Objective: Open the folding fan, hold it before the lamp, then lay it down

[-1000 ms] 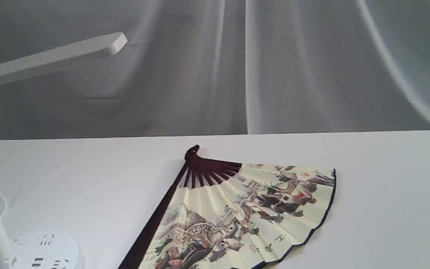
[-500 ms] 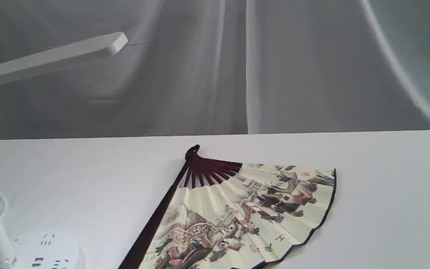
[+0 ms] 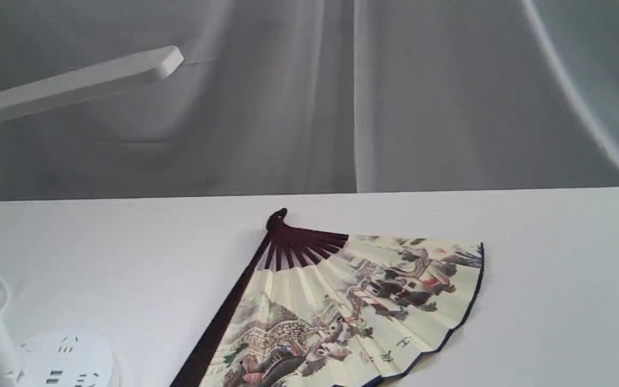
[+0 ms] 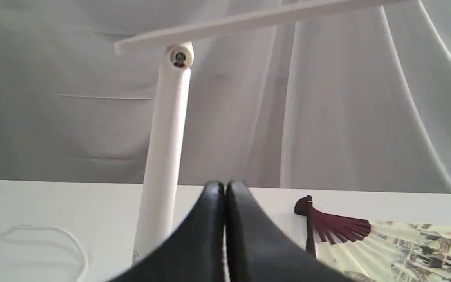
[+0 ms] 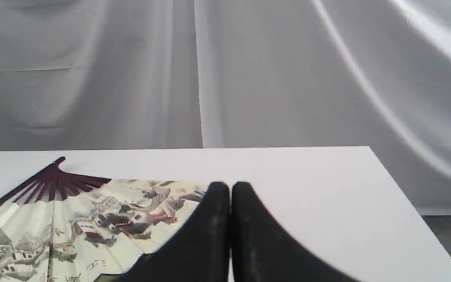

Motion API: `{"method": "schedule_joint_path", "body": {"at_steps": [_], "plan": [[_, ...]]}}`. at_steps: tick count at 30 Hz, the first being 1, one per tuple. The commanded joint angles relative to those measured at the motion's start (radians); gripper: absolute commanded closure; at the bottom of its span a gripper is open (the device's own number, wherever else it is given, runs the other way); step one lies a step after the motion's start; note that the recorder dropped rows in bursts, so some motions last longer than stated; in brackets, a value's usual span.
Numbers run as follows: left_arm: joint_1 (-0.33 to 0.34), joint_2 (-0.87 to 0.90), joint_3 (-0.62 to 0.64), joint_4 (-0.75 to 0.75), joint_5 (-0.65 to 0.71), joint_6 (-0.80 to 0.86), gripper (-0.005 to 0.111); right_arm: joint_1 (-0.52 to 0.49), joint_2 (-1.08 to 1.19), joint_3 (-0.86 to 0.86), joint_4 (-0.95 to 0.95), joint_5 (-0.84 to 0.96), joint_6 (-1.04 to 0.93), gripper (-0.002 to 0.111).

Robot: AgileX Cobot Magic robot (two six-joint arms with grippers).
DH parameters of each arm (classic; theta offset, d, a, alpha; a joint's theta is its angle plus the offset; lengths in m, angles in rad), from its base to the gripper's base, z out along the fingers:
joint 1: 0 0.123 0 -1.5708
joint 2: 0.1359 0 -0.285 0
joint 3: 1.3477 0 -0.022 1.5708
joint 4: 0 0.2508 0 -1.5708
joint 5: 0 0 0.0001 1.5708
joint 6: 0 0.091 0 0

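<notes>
While the fan (image 3: pixel 352 301) lies spread on the table (image 3: pixel 556 269), the left gripper (image 4: pixel 224 188) and right gripper (image 5: pixel 230 188) are closed, apparently empty.

The paper folding fan (image 3: pixel 352 306) has dark maroon ribs, a cream leaf painted with a village landscape in greys, browns and some red, black characters at its 5 o'clock edge, and a dark blue rim. The bar-headed desk lamp (image 3: pixel 73 86) is white, its round base (image 3: pixel 67 360) white with small dark marks. The flat desk (image 3: pixel 556 269) is white, the draped cloth backdrop (image 3: pixel 422 107) pale grey
</notes>
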Motion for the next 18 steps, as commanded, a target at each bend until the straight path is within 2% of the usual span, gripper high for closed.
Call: {"method": "schedule_joint_path", "body": {"at_steps": [1,4,6,10,18], "plan": [[-0.003,-0.003,0.099,-0.004,-0.152,0.0,0.107,0.003,-0.004,0.104,0.014,-0.1,0.005,0.108],[-0.003,-0.003,0.153,0.027,-0.25,0.0,0.107,0.003,-0.004,0.172,0.014,-0.127,0.003,0.108],[-0.003,-0.003,0.153,0.029,-0.193,0.027,0.107,0.003,-0.004,0.213,0.022,-0.143,0.005,0.108],[-0.003,-0.003,0.153,0.029,-0.187,0.091,0.107,0.003,-0.004,0.214,0.008,-0.122,0.003,0.108],[-0.003,-0.003,0.153,0.029,-0.121,0.112,0.107,0.003,-0.004,0.214,0.016,-0.143,0.001,0.108]]}}
